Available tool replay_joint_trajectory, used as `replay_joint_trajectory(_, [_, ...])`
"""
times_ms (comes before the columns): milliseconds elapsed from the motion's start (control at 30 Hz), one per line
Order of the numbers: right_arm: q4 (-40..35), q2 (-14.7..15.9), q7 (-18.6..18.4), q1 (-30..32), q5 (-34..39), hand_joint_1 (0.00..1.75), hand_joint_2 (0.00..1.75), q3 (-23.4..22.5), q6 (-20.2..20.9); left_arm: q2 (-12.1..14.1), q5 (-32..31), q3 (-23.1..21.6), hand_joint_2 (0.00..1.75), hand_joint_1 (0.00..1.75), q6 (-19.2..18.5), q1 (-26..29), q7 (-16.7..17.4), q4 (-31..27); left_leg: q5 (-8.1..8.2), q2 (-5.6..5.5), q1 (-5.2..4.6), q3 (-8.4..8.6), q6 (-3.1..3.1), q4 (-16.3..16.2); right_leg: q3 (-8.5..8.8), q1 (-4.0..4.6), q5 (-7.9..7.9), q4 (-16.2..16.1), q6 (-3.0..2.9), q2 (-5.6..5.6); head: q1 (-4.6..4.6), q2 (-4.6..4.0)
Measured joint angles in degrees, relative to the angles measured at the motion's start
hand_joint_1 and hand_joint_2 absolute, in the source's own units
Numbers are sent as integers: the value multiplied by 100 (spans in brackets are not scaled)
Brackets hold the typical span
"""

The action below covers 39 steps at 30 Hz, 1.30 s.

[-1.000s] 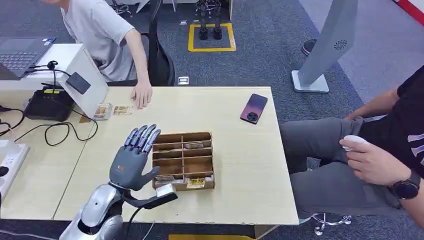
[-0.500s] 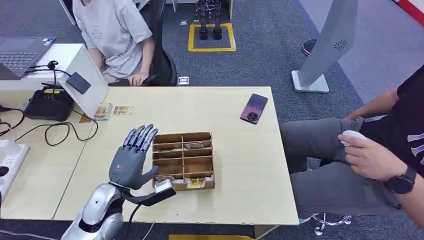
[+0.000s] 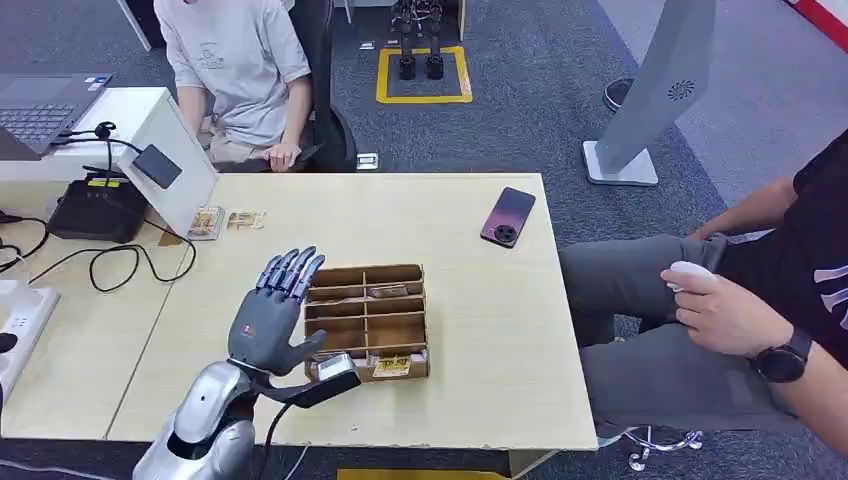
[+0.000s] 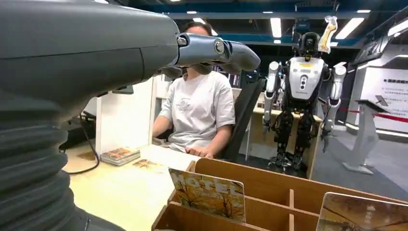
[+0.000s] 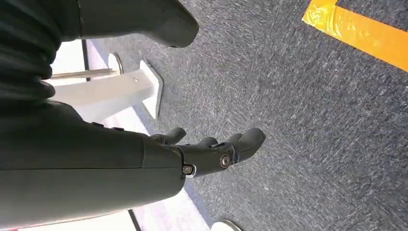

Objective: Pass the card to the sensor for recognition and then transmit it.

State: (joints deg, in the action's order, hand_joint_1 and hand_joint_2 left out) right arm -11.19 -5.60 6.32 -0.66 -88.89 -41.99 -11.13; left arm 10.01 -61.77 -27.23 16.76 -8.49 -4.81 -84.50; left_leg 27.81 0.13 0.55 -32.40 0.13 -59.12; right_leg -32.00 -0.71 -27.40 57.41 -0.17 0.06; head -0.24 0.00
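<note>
A wooden divided card box (image 3: 414,322) stands near the table's front edge and holds several cards. One card (image 3: 392,366) leans in its front row; the left wrist view shows a yellow card (image 4: 208,193) and a second card (image 4: 361,211) upright in the compartments. My left hand (image 3: 272,320) hovers just left of the box, fingers spread and holding nothing; the same hand (image 4: 96,62) looms over the box wall (image 4: 269,180). A small black sensor (image 3: 157,166) sits on a slanted white stand at the far left. My right hand (image 5: 144,163) hangs over the carpet, holding nothing.
A stack of cards (image 3: 205,222) and a single card lie on the table below the sensor. A purple phone (image 3: 508,216) rests at the far right of the table. A black box with cables (image 3: 98,208) and a laptop (image 3: 40,105) are at left. One person (image 3: 235,70) sits beyond the table, another (image 3: 740,310) at right.
The person beyond the table drew their hand off the tabletop and sat back. My left hand shifted slightly toward the box, still spread and holding nothing.
</note>
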Motion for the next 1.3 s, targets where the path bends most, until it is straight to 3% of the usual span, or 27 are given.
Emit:
replay_joint_trajectory(633, [0,-2,-20,-4,-48,0,175,2,-2,-153,98,52,175,0,-70,-133,85,472,0,0,0,0,0,0,0,0,0,0,0,0,2,0])
replay_joint_trajectory(667, [0,-7,-24,-4,-48,0,175,2,-4,-168,103,57,175,150,-72,-136,85,490,0,0,0,0,0,0,0,0,0,0,0,0,2,0])
replay_joint_trajectory(700, [0,-11,-28,-5,-48,0,175,2,-4,-179,107,65,175,175,-70,-138,87,507,0,0,0,0,0,0,0,0,0,0,0,0,0,0])
replay_joint_trajectory(1300, [0,-39,-33,-24,-61,0,175,2,9,-267,687,319,175,175,-266,-203,-26,658,0,-1,0,-1,0,0,1,0,0,0,0,-1,0,2])
